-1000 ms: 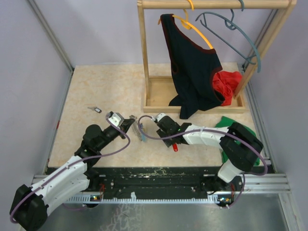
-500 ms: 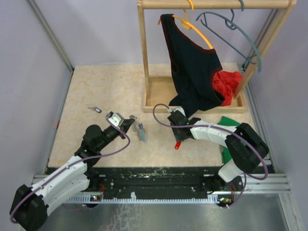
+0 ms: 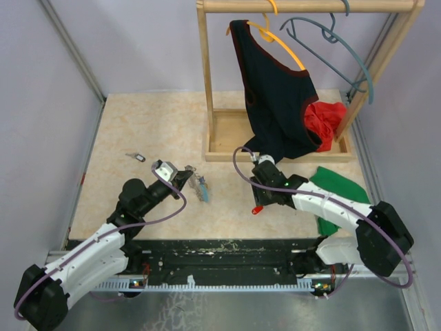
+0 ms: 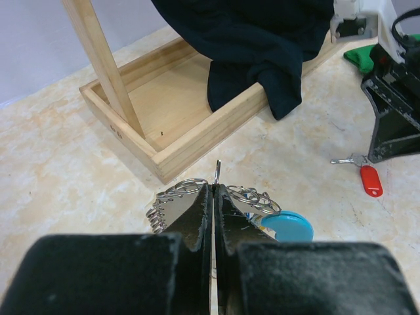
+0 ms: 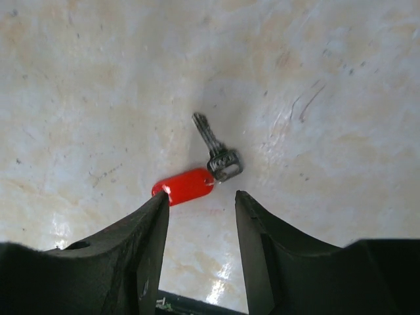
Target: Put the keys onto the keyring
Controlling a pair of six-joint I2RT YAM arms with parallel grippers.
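Rightward the right gripper point(image 3: 260, 201) has swung, now open and empty over the red key point(image 5: 187, 184); left gripper point(image 4: 214, 191) pinches the keyring point(image 4: 172, 195) near the tray point(image 4: 203, 134).

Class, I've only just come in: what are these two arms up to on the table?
The left gripper is shut on the keyring, holding it well above the table in front of the wooden rack. The right gripper is open and hovers over the red key, which lies flat on the table, not yet gripped. A black key lies apart, far to the left.
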